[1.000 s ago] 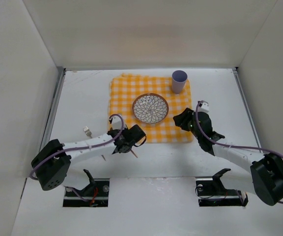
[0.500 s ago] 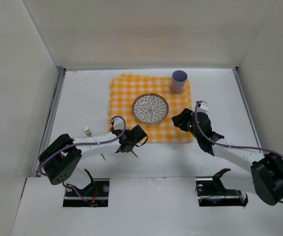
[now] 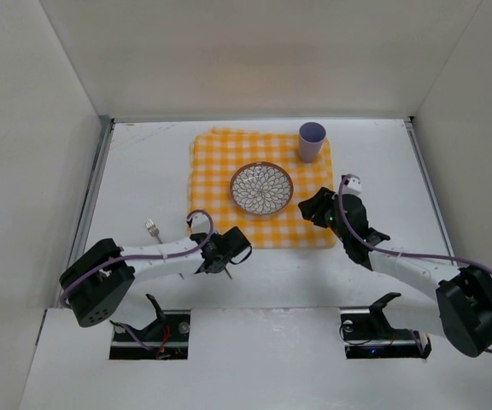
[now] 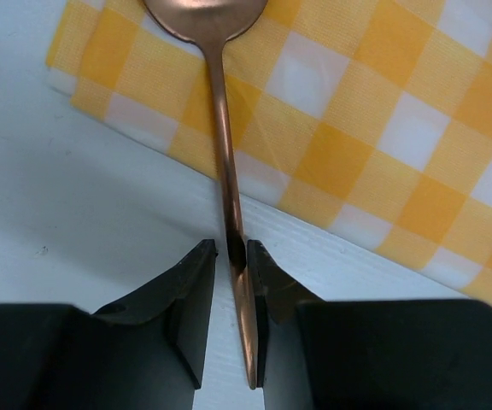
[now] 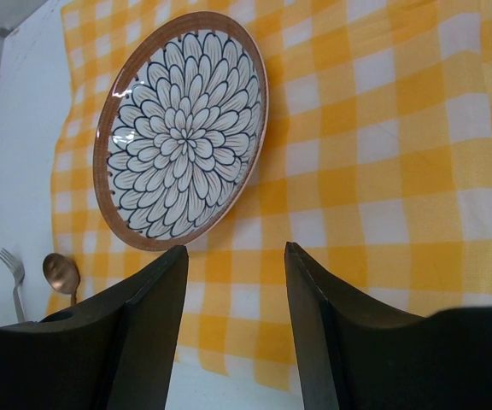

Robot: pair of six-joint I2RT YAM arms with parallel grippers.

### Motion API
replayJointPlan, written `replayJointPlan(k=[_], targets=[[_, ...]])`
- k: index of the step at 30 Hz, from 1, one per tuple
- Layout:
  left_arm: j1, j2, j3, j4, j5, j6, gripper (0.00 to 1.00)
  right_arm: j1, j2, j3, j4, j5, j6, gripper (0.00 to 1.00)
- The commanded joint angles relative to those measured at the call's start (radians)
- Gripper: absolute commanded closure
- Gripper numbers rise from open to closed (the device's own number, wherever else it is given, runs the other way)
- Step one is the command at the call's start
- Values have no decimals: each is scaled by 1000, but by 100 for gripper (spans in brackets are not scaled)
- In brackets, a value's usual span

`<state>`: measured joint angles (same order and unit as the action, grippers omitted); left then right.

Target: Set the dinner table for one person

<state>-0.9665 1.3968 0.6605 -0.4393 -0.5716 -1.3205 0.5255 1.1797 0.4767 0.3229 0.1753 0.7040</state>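
A copper spoon (image 4: 220,128) lies with its bowl on the edge of the yellow-and-white checkered cloth (image 4: 357,128) and its handle on the white dinner table (image 4: 75,196). My left gripper (image 4: 231,248) straddles the handle. The jaws stand narrowly apart: the handle rests against the right finger, with a thin gap on the left. In the top view this gripper (image 3: 214,256) is just in front of the cloth's near-left corner. My right gripper (image 5: 236,248) is open and empty above the cloth, near the flower-patterned plate (image 5: 182,128).
The plate (image 3: 262,188) sits in the middle of the cloth (image 3: 212,162). A lilac cup (image 3: 312,142) stands at its far right corner. A silver fork (image 3: 153,228) lies on the table (image 3: 143,171) left of the cloth. Metal rails run along both side edges.
My left gripper has moved back toward the table's near edge and slightly down, with the spoon handle still between its fingers. The right arm has barely moved.
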Motion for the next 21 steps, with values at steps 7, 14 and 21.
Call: replayJointPlan(k=[7,14,21], targets=[[16,25,-53,-24,10,-6,80,14,-20,39,48,7,-15,44],[25,53,-70,-4,16,9,79,14,-20,39,47,7,-15,44],[13,62,-50,-10,36,52,95,14,-35,34,47,4,-12,44]])
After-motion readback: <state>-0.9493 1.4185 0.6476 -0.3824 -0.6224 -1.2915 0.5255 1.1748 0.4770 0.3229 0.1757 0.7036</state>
